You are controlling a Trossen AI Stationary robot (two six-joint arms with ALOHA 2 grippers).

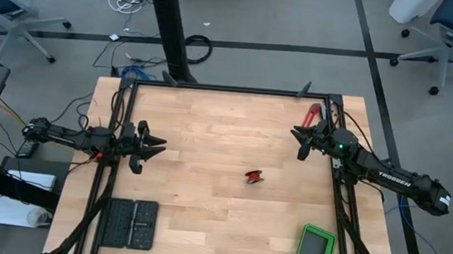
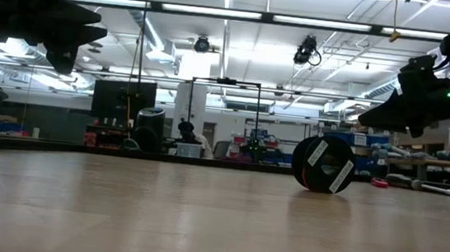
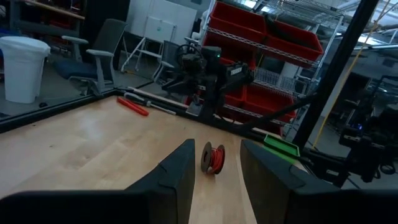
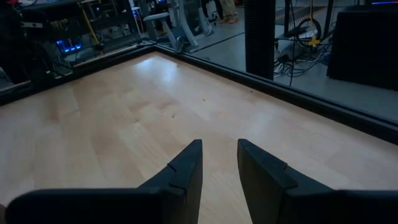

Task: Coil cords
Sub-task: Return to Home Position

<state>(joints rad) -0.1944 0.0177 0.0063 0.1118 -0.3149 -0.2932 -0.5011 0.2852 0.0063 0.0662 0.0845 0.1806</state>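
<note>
As the red wire (image 1: 254,177) lies wound on its black spool (image 2: 323,164) mid-table, we judge the coiling done; the left gripper (image 1: 160,148) and right gripper (image 1: 297,143) hang apart from it, both spread and empty.

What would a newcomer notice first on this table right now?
A small black spool wound with red wire stands alone near the middle of the table. The left claw and right claw hang open at its left and right sides, clear of the spool. A green box lies in a right-side corner.
</note>
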